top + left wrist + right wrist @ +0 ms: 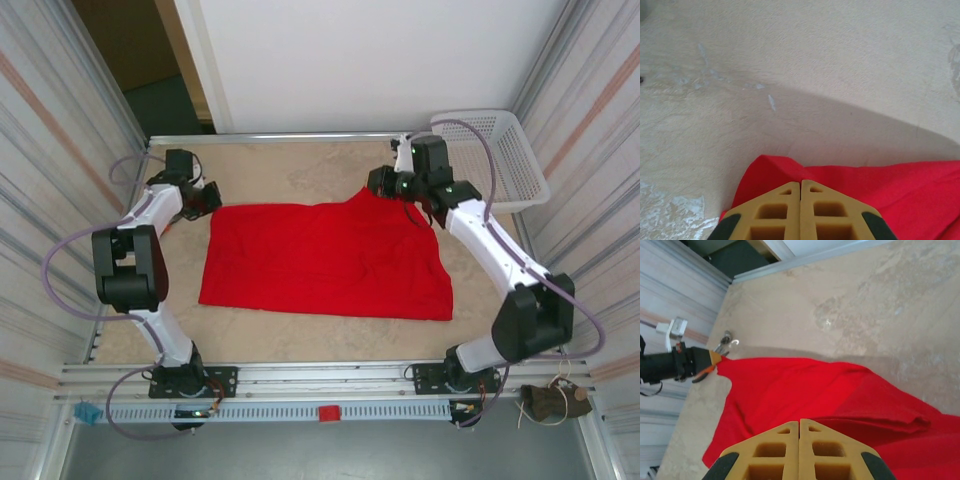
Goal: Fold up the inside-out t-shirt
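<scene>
First fold in hand: left claw (800, 183) and right claw (799, 421) each clamp the t-shirt's (320, 262) upper edge. The next move likely calls for drawing it evenly toward the lower hem.

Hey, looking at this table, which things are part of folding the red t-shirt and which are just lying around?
Part of the job: red t-shirt; left gripper and right gripper, each shut on a far corner of it.
Just lying about: white basket at the far right.
</scene>
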{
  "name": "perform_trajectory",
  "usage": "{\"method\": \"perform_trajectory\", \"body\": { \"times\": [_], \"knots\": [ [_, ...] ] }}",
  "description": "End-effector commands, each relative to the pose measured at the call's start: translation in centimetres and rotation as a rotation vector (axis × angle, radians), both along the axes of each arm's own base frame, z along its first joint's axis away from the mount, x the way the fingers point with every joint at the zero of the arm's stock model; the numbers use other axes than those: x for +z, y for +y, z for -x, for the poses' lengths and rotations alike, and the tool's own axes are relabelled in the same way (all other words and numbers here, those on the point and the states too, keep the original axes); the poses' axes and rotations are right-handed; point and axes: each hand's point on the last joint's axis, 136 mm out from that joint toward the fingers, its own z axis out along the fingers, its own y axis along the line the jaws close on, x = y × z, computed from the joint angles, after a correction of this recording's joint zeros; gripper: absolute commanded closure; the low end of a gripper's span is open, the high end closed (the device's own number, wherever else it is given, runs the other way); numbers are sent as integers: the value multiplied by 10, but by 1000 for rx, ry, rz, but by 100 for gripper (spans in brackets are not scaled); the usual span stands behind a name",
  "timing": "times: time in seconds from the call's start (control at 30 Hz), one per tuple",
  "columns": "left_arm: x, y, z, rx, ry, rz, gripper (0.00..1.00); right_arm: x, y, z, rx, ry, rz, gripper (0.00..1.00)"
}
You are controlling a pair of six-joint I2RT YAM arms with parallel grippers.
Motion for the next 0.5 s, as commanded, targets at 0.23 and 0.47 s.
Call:
{"method": "perform_trajectory", "body": {
  "times": [0.23,0.47],
  "knots": [
    [10,16,18,73,-11,0,100,-1,-14,60,-72,-4,29,100],
    [10,17,40,132,-18,28,100,-1,-13,93,-73,-6,49,100]
  ]
}}
